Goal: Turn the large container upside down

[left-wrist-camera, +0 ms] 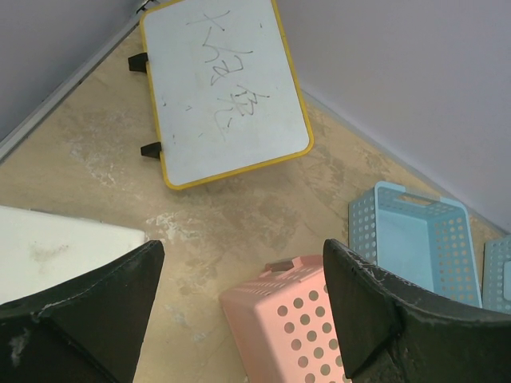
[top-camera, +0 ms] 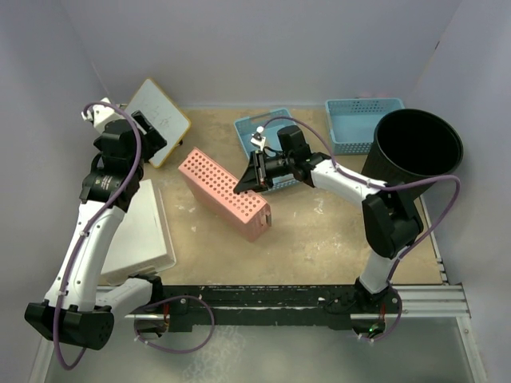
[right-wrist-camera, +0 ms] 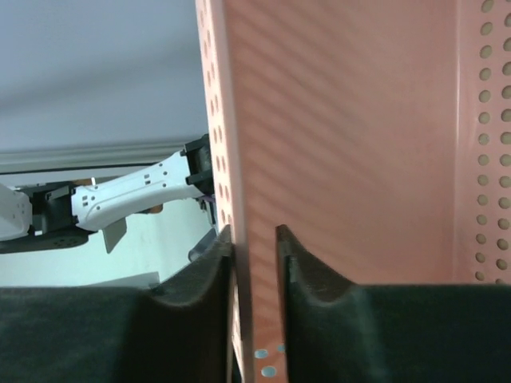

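The large container (top-camera: 417,145) is the pink perforated basket. A tall round black bin stands upright, mouth up, at the far right of the table; it shows only in the top view. My right gripper (top-camera: 241,183) is well left of it, shut on the side wall of the pink perforated basket (top-camera: 222,191), which stands tilted on its long side. In the right wrist view my gripper (right-wrist-camera: 255,239) has the pink basket (right-wrist-camera: 351,120) wall between its fingers. My left gripper (top-camera: 148,132) is open and empty, high over the back left; its wrist view shows the gripper (left-wrist-camera: 239,249) left of the pink basket (left-wrist-camera: 295,327).
A yellow-framed whiteboard (top-camera: 160,120) (left-wrist-camera: 223,88) lies at the back left. A white basket (top-camera: 144,231) (left-wrist-camera: 48,247) sits at the left. Two blue baskets (top-camera: 257,128) (top-camera: 359,124) stand at the back, both (left-wrist-camera: 423,239) showing in the left wrist view. Grey walls surround the table.
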Robot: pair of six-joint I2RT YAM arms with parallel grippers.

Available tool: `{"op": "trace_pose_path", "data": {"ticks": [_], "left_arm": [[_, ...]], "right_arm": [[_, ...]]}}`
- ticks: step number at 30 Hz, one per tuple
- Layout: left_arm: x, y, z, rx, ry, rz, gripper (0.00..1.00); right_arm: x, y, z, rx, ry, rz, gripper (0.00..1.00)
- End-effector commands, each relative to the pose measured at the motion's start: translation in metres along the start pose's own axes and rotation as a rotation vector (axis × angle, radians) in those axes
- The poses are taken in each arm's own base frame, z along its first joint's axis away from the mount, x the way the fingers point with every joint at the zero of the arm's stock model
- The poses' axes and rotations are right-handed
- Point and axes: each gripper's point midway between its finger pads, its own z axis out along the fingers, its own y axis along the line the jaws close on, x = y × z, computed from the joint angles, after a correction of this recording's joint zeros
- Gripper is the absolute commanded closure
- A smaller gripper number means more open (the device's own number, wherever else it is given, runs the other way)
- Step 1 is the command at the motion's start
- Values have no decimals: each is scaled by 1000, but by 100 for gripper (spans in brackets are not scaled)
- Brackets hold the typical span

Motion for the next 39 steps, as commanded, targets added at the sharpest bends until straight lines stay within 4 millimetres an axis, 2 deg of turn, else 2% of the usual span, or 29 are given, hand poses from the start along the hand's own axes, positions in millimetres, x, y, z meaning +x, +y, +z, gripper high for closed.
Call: {"op": "trace_pose_path", "data": {"ticks": [1,4,15,17,21,23,29,32,39], "left_arm": [[-1,-2,1,14,-3,2,22],[1,-4,2,19,6,3,22],[9,-5,5,29,32,2,22],[11,-5,5,31,36,4,22],[14,-5,5,33,43,5,22],[14,-6,6,36,45,5,22],[13,-8,6,46,44,-1,22],[12,-10,6,51,44,-6,22],[16,-12,6,63,61,-19,22]], "right_arm": [[8,-72,1,199,-17,109,65],[-2,-78,-10,205,-50,123,58],[-20,-87,-38,174,-133,171,59],[-22,-84,-41,155,-144,174,65],[-27,-77,-42,142,-155,140,97],[-28,-74,-42,127,-162,137,100],[-24,-47,-34,54,-151,110,100],[-21,-22,-21,-7,-130,71,100],[6,43,20,-223,6,23,100]]}}
